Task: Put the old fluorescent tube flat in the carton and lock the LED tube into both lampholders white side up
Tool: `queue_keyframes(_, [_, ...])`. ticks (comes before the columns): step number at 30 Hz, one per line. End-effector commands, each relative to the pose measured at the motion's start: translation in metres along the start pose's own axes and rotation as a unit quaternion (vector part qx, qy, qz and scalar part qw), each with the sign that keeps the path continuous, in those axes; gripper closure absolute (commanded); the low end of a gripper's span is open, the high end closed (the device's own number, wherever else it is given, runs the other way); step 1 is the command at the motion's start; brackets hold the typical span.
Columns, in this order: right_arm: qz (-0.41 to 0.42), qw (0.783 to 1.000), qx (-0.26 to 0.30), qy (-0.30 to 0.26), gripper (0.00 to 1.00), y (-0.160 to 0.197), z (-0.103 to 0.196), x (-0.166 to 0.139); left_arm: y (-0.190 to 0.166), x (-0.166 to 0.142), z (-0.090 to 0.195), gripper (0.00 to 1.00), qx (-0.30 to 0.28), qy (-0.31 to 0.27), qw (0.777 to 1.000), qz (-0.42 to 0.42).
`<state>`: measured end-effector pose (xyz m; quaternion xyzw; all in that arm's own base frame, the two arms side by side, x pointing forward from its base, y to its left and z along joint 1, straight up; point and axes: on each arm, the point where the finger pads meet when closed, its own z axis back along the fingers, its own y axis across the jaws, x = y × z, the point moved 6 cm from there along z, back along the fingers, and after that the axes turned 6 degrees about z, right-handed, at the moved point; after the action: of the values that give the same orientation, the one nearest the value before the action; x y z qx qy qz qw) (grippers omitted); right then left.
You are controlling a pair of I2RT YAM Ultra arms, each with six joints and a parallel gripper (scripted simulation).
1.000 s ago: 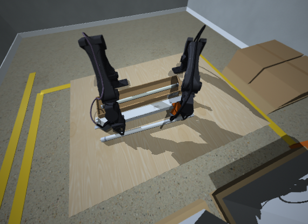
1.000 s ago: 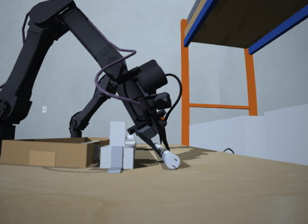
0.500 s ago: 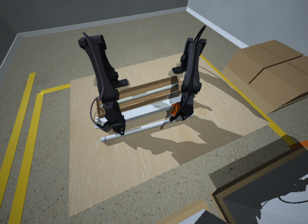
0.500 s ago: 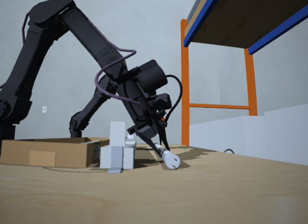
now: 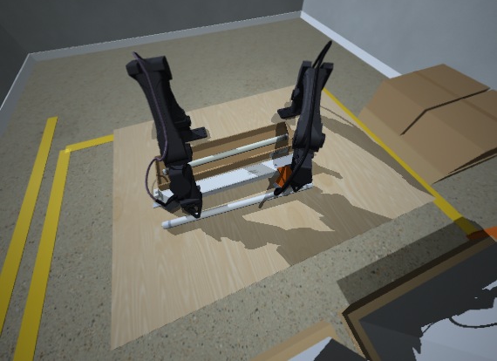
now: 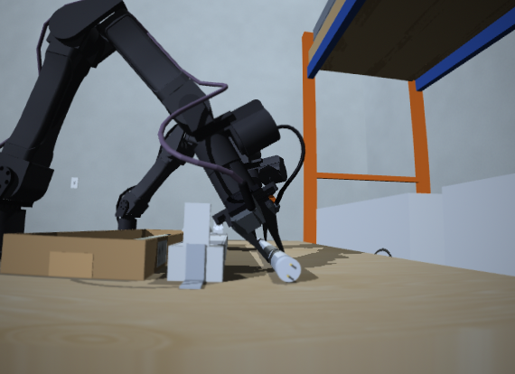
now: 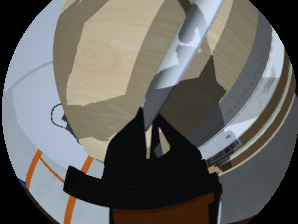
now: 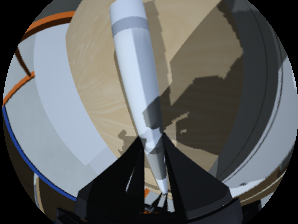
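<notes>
the led tube (image 5: 235,204) (image 6: 287,268) (image 7: 180,55) (image 8: 135,70) lies lengthwise in front of the light fixture (image 5: 237,179) (image 6: 195,258) (image 7: 247,117), apart from it and outside both lampholders. the right gripper (image 5: 198,215) (image 6: 273,254) (image 8: 152,137) is closed on this tube, near the end that faces the exterior view. the left gripper (image 5: 297,189) (image 7: 147,112) is also closed on the same tube, near its other end, so both hands grip it. this tube is low over the bench (image 5: 144,267) (image 6: 271,326) (image 7: 95,55) (image 8: 95,65); i cannot tell if it touches the wood. which way its white side faces, i also cannot tell. the old tube (image 5: 240,149) is inside the carton (image 5: 240,140) (image 6: 72,254), along its length; whether it lies fully flat on the carton floor is not clear. the carton sits upright on the bench, just beside the fixture, on the side of the arm bases. both arms reach over the carton and the fixture.
</notes>
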<state>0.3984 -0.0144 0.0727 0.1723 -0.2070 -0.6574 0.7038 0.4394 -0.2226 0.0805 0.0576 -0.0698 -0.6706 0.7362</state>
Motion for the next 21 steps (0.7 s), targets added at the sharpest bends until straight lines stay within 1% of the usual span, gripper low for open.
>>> queue_keyframes(1, [0.002, 1.000, 0.012, -0.011, 0.89, 0.007, 0.007, 0.006, 0.010, 0.004, 0.015, 0.89, 0.019, -0.017, 1.000, 0.005])
queue_keyframes(2, [0.002, 1.000, 0.012, -0.011, 0.51, 0.007, 0.007, 0.006, 0.010, 0.004, 0.015, 0.89, 0.019, -0.017, 1.000, 0.005])
queue_keyframes(18, [0.002, 1.000, 0.012, -0.011, 0.51, 0.007, 0.007, 0.006, 0.010, 0.004, 0.015, 0.89, 0.019, -0.017, 1.000, 0.005])
queue_keyframes(19, [0.004, 1.000, 0.008, -0.009, 0.51, 0.005, 0.004, 0.004, 0.010, 0.004, 0.015, 0.89, 0.019, -0.017, 1.000, 0.005])
queue_keyframes(20, [0.004, 1.000, -0.019, -0.007, 0.51, -0.013, 0.012, 0.002, 0.010, 0.004, 0.015, 0.89, 0.019, -0.017, 1.000, 0.005])
queue_keyframes(21, [0.005, 1.000, -0.018, -0.006, 0.51, -0.010, 0.016, 0.002, 0.010, 0.004, 0.015, 0.89, 0.019, -0.017, 1.000, 0.005])
